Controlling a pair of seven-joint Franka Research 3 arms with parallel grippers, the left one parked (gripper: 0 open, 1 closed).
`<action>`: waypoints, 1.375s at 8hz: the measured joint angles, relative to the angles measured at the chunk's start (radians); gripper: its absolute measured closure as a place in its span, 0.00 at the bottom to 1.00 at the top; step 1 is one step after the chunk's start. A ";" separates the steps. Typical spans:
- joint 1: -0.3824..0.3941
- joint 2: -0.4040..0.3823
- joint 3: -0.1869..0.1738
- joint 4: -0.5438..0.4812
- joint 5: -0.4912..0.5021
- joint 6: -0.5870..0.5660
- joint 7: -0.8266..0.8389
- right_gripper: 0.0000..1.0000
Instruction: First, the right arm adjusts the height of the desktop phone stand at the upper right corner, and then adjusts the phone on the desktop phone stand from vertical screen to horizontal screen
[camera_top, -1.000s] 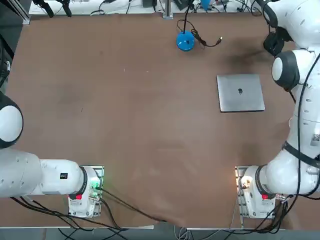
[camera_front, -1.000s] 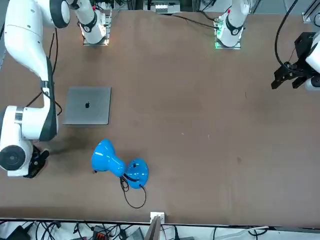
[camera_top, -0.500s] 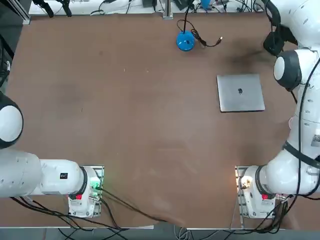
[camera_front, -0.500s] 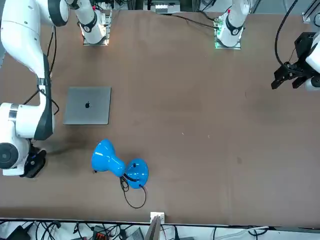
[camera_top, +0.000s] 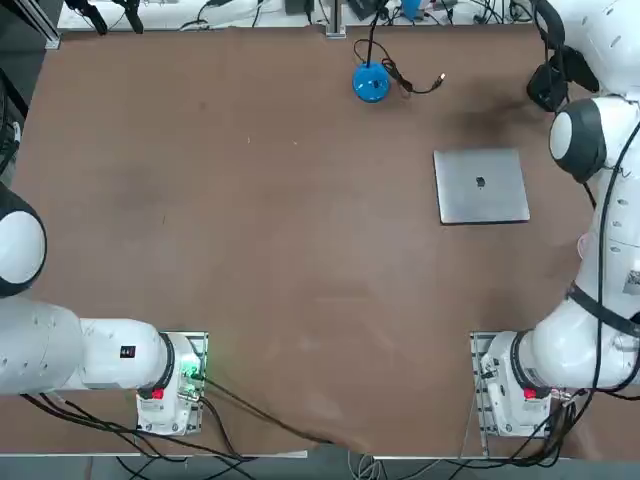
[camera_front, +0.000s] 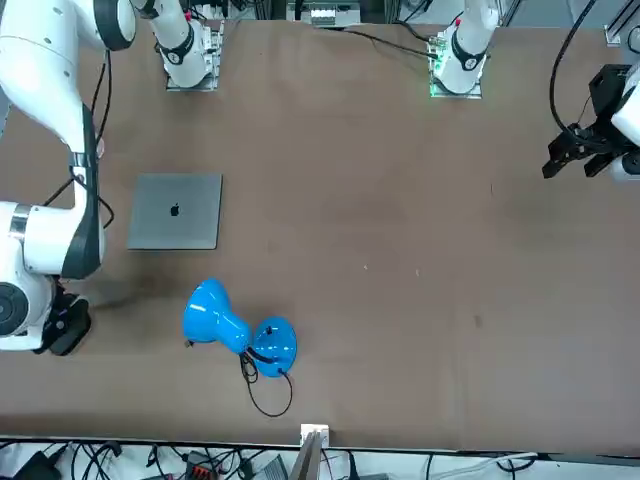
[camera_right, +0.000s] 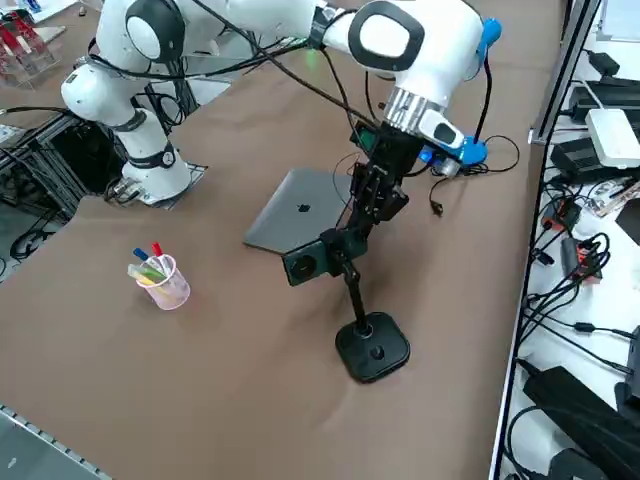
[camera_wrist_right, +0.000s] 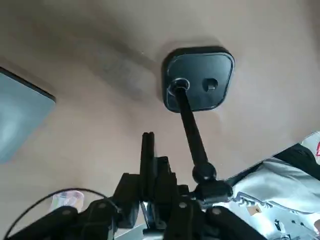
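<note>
Right arm (camera_right: 420, 45) extended, end effector (camera_right: 362, 212) closed, pointing down.

Top and front views: the desktop phone stand (camera_right: 370, 340) is mostly hidden by the right arm. Right wrist view: the right gripper (camera_wrist_right: 160, 200) fingers show at the bottom.

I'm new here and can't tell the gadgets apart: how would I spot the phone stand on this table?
Find the silver-grey laptop in the right side view; just in front of it stands the desktop phone stand, with the phone and the shut right gripper at its top. Unlike the blue stand, it is all black, with a flat base and a thin slanted pole.
</note>
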 joint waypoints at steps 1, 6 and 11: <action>0.000 -0.003 0.000 0.000 0.000 -0.002 0.000 0.79; 0.001 -0.042 0.000 0.001 0.000 -0.023 0.000 0.37; -0.006 -0.158 -0.012 0.005 0.193 -0.035 0.126 0.00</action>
